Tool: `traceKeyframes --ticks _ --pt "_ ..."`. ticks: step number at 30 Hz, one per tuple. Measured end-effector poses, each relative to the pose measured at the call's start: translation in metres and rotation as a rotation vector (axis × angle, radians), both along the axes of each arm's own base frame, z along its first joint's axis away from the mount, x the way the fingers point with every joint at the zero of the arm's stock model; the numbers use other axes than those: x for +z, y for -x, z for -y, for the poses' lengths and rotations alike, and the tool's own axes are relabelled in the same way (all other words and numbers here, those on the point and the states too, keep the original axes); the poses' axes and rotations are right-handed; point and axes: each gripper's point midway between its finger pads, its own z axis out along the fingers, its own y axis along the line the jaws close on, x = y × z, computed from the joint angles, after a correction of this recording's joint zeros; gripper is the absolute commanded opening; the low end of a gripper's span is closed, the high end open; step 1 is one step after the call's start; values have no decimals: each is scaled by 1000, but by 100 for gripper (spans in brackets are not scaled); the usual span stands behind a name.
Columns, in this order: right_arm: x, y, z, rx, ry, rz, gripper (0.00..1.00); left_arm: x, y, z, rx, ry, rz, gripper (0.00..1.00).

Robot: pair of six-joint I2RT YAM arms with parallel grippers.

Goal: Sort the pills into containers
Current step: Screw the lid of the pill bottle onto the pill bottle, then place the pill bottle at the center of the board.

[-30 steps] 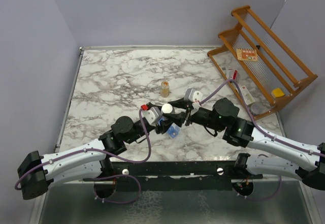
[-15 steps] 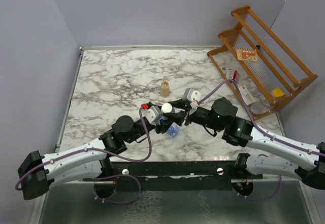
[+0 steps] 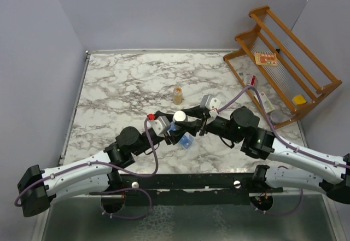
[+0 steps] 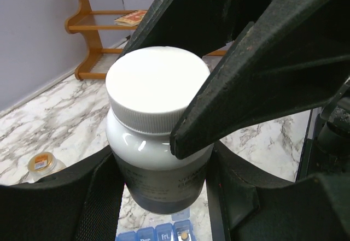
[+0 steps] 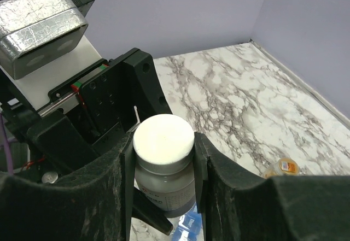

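A white bottle with a white cap (image 3: 179,116) is held up between both grippers. My left gripper (image 3: 174,127) is shut on the bottle's body (image 4: 158,181), with a finger (image 4: 98,197) on each side. My right gripper (image 3: 190,119) is shut on the white cap (image 5: 164,140), its fingers (image 5: 127,167) pressed to both sides; they also reach in from above in the left wrist view. The blue strip of containers (image 3: 186,140) lies on the table just beneath the bottle, mostly hidden. Some lids are open and one compartment (image 4: 185,233) holds a pill. The strip also shows in the right wrist view (image 5: 188,222).
A small amber bottle (image 3: 178,94) stands on the marble table (image 3: 120,82) behind the grippers and shows in both wrist views (image 4: 42,163) (image 5: 284,167). A wooden rack (image 3: 284,60) with small items stands at the back right.
Both arms have shifted slightly. The left wrist has drawn a little to the left. The bottle stays gripped between the two grippers at about the same spot.
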Motion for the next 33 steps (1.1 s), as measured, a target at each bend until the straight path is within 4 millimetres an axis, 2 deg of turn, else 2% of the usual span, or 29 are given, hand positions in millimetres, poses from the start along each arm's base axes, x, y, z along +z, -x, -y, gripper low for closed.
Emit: traceKeyframes --ticks 11,20,29,32,33 --pt "9 3 -2 -1 -48 -16 1 9 5 -10 2 34 31 21" --pt "1 -3 -8 -38 -50 -63 1 -2 7 -28 47 41 26 25" --pt "0 -9 -14 -61 -67 -61 1 -6 2 -32 78 36 6 24" --pt "-4 -12 -16 -66 -59 -62 1 -10 -1 -31 89 29 -3 29" --pt "-5 -14 -16 -69 -55 -62 1 -11 -2 -30 93 26 -5 39"
